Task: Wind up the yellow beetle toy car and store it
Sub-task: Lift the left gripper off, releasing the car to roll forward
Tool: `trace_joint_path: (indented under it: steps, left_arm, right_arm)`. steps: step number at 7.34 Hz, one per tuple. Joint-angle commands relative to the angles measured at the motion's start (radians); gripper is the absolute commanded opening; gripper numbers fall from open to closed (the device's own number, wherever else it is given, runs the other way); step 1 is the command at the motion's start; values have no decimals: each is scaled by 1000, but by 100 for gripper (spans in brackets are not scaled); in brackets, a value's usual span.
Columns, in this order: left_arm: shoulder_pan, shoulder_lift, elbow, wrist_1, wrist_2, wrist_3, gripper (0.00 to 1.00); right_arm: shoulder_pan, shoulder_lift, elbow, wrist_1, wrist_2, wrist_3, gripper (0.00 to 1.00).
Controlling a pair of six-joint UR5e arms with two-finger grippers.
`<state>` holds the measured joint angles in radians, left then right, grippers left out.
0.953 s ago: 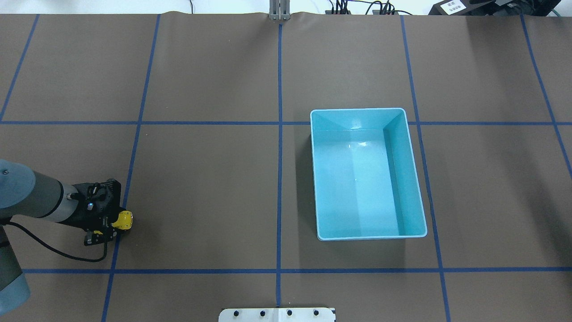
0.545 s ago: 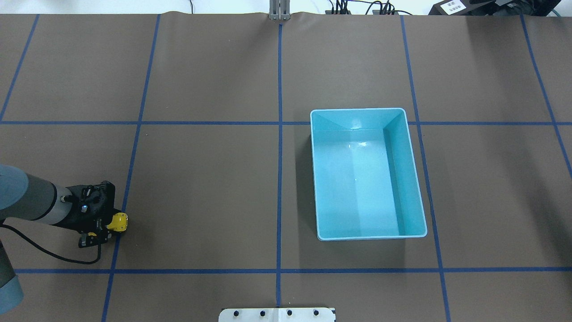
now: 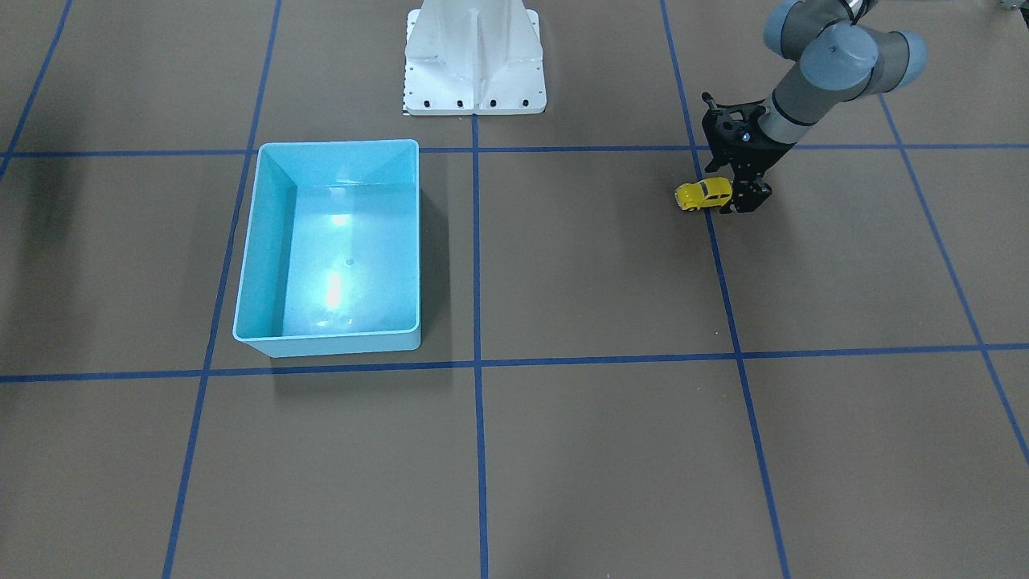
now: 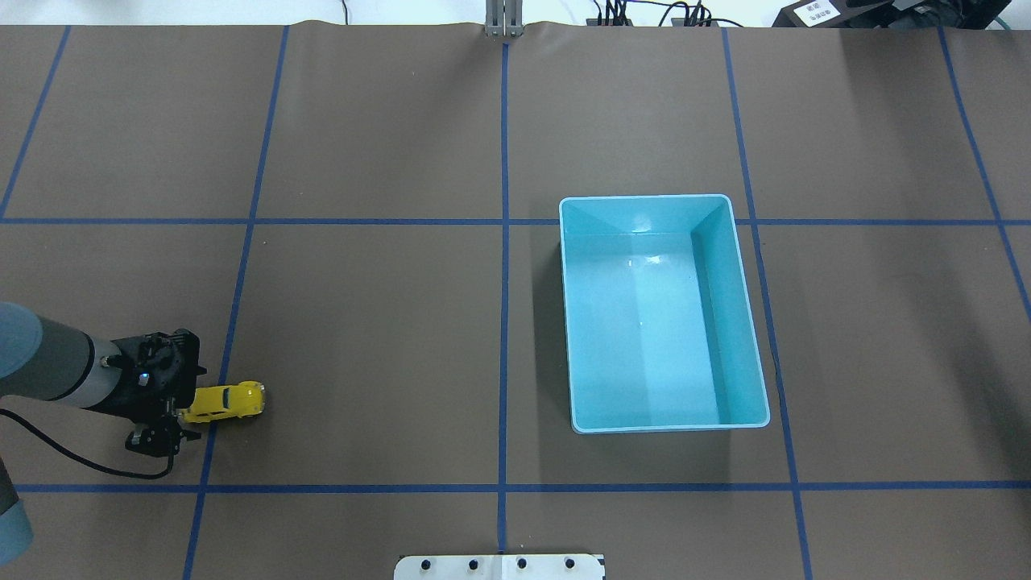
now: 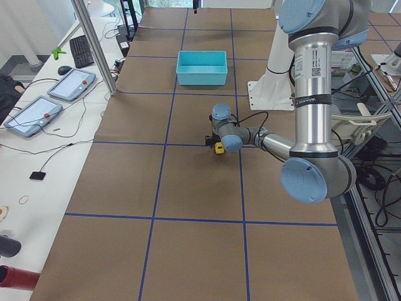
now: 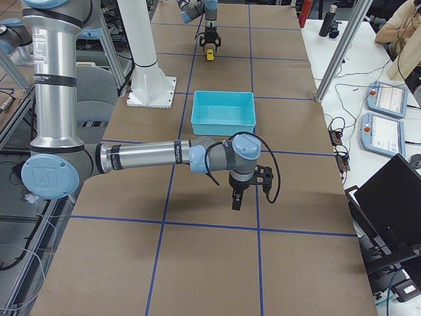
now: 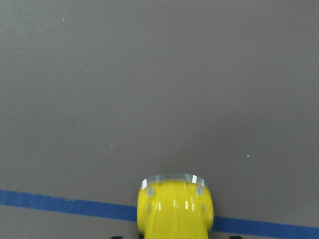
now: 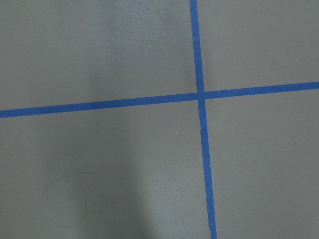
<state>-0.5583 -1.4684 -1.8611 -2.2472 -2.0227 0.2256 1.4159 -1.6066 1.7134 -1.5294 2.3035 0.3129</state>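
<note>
The jaws of the left gripper (image 4: pixel 179 412) stand at the tail of the yellow beetle toy car (image 4: pixel 229 400), in the lower left of the overhead view. They do not pinch the tail but merely stand around it. The car sits on its wheels on the brown tabletop (image 4: pixel 370 338), across a blue tape line, nose pointing toward the frame's centre. The left wrist view shows only its glossy rounded front at the bottom edge. The light blue bin (image 4: pixel 644 198) sits well apart, right of centre, with nothing in it.

The right gripper (image 6: pixel 237 201) hangs over bare tabletop in the lower middle of the right-side view. Its jaws are spread wide.

The car looks tiny, light and hard-shelled. Its shiny, curved body is likely slippery, so a grip on the roof or nose would probably slide off. The better hold seems to be across the two flanks, low, between the wheel arches. It rolls freely, so once wound it would likely shoot off when let go. Lifting it should take very little force.
</note>
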Motion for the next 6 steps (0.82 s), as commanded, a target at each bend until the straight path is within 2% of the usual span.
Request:
trace_joint_path:
  steps: [1, 6]
  left_arm:
    - [-6, 0, 0, 0, -1, 0, 100]
    - [-32, 2, 0, 0, -14, 0, 100]
  right_arm:
    - [0, 1, 0, 0, 1, 0, 100]
    - [0, 1, 0, 0, 1, 0, 100]
